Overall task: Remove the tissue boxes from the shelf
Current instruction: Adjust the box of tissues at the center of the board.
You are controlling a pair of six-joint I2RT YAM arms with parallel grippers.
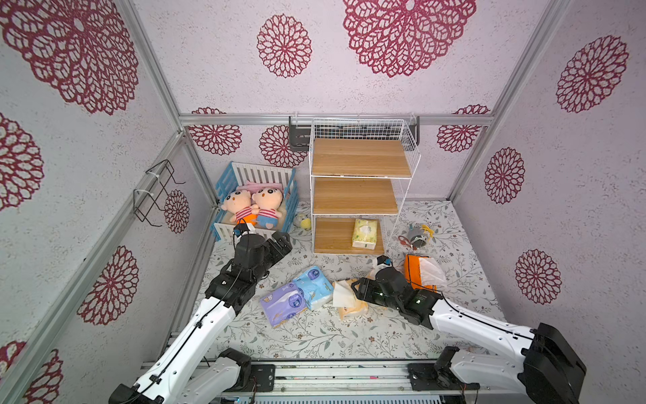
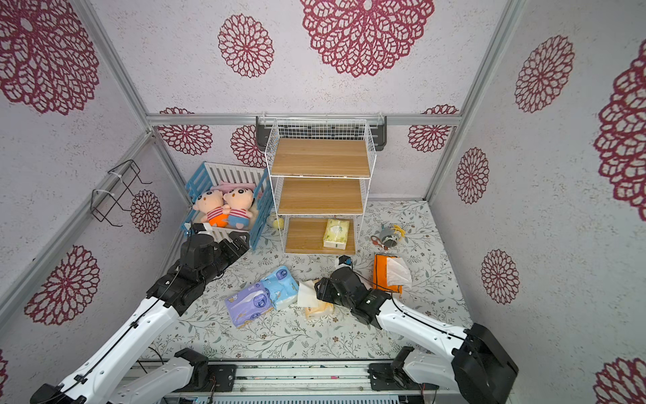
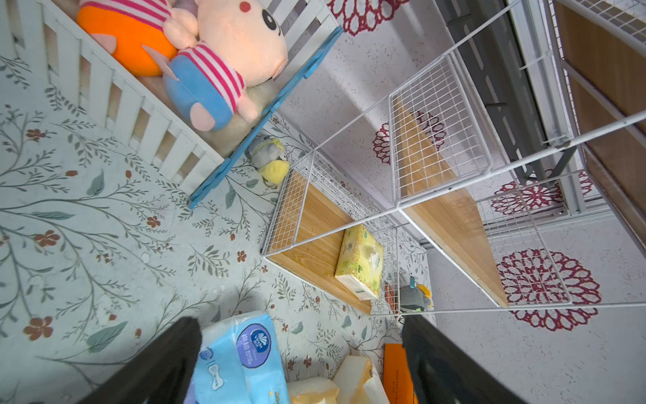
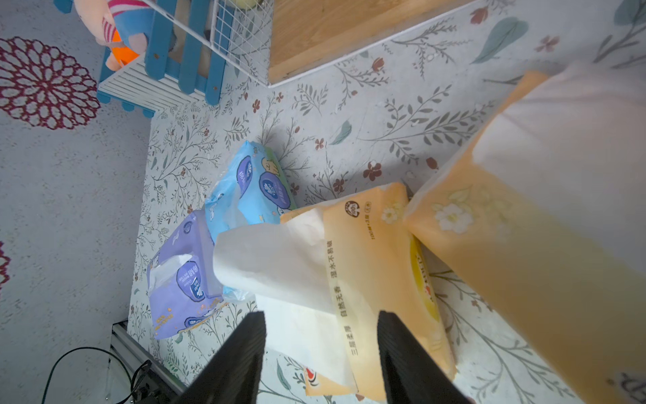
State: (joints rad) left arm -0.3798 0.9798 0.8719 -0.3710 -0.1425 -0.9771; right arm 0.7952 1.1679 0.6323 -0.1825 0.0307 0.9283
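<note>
The shelf [image 1: 360, 157] stands at the back, with one pale yellow-green tissue pack [image 1: 365, 233] [image 3: 360, 262] on its bottom board; the upper boards are bare. On the floor lie a purple pack [image 1: 283, 304], a light blue pack [image 1: 314, 283], a yellow-orange pack [image 4: 377, 262] with white tissue sticking out, and an orange-and-white pack [image 1: 421, 274]. A cream-yellow flowered pack [image 4: 524, 262] lies close to the right wrist. My right gripper [image 4: 321, 314] is open over the yellow-orange pack, holding nothing. My left gripper [image 3: 300, 325] hangs open and empty between crib and shelf.
A blue-and-white toy crib [image 1: 223, 182] with two plush dolls stands left of the shelf. A small yellow plush [image 1: 303, 221] lies between them. A grey toy [image 1: 417, 236] lies right of the shelf. A black wire rack [image 1: 157, 192] hangs on the left wall.
</note>
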